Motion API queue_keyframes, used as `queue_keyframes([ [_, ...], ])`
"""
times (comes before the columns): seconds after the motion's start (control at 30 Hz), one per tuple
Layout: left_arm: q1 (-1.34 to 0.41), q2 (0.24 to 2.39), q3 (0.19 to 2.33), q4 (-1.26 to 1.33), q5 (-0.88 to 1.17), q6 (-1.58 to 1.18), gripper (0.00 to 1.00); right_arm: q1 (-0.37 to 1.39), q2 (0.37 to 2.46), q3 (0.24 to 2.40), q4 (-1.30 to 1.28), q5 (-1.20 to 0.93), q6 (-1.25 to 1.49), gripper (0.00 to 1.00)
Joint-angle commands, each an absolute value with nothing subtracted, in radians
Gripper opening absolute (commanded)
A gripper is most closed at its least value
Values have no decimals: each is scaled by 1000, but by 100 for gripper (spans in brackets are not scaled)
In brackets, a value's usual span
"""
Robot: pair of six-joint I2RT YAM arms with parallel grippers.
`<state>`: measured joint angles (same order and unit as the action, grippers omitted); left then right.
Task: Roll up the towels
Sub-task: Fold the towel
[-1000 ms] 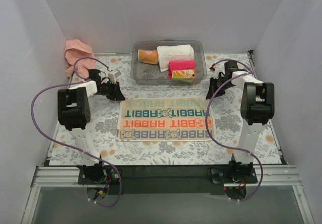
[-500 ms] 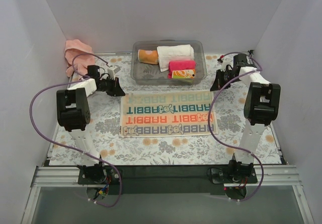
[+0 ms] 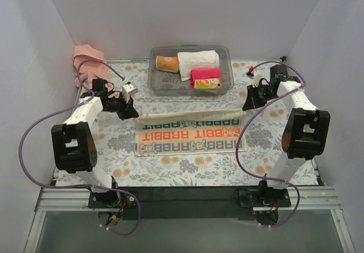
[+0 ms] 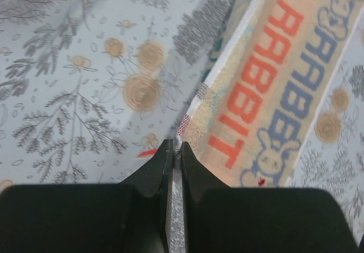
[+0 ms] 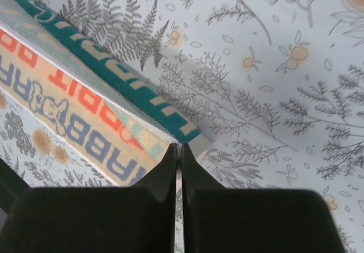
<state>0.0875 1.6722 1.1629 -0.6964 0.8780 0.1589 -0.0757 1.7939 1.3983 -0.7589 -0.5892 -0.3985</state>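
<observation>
The patterned cloth [image 3: 193, 140] with teal, red and blue "RABBIT" rows lies on the floral table, its far edge lifted and stretched taut between both grippers. My left gripper [image 3: 135, 115] is shut on the far left corner; the left wrist view shows the jaws [image 4: 176, 146] pinching the cloth [image 4: 267, 88]. My right gripper [image 3: 245, 108] is shut on the far right corner; the right wrist view shows it [image 5: 177, 148] with the cloth [image 5: 85, 111] folded over, teal side out. The salmon-pink towel [image 3: 85, 62] lies crumpled at the back left corner.
A clear plastic bin [image 3: 223, 53] at the back centre holds an orange roll, a white rolled towel [image 3: 198, 58], a hot-pink roll [image 3: 205, 73] and a small printed roll. White walls enclose the table on three sides. Purple cables loop off both arms.
Both grippers have lifted the cloth's far edge and carried it toward the near side; the teal row has tilted and the flat part has shrunk. Both arms swung outward.
</observation>
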Motion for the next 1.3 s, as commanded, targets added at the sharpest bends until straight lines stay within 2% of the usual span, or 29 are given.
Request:
queue_keyframes([
  [0.0,91,1565,1069,-862,861,435,0,-86,1732,1338,-839,-562,-553,1],
  [0.17,89,1479,950,-937,818,682,0,-86,1684,1221,-859,-491,-663,1],
  [0.37,84,1477,839,-885,733,736,0,-83,1732,1106,-847,-462,-724,1],
  [0.63,71,1542,841,-836,703,689,0,-64,1736,1089,-839,-460,-721,1],
  [1.0,64,1427,871,-951,686,759,0,-66,1671,1141,-905,-448,-738,1],
  [1.27,66,1399,873,-1028,658,802,0,-66,1666,1098,-917,-436,-769,1],
])
